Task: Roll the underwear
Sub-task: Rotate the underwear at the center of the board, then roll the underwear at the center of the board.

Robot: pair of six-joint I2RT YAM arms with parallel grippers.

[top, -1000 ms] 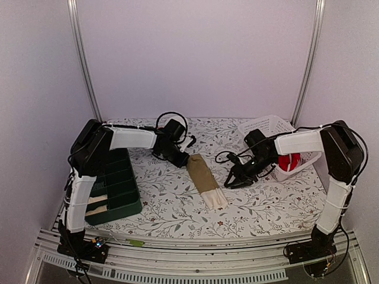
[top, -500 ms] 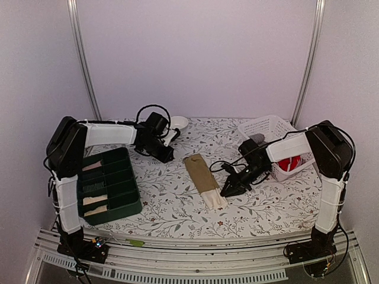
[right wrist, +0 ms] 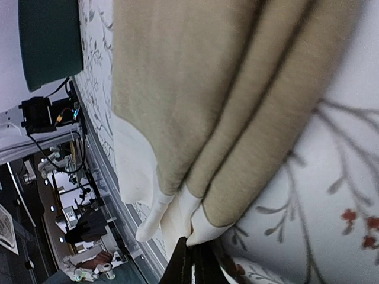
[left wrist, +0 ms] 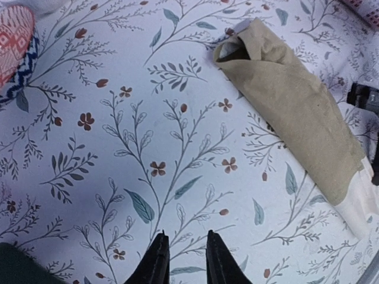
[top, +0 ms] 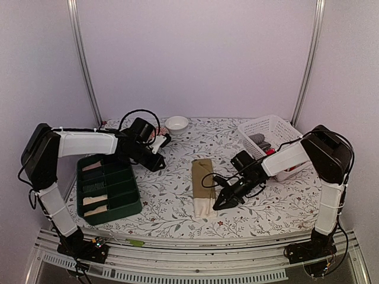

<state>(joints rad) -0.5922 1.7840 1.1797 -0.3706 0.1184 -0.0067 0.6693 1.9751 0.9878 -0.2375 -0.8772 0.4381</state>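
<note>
**No Legible Writing in Any View**

No word, number, brand or sign could be read in the three views. The khaki underwear (top: pixel 202 177) showed no legible tag. The cloth on the desk (top: pixel 172 195) bore only a printed pattern of leaves and small flowers. The small electronics at the edge of the right wrist view were too blurred for any marking to be made out.
</note>
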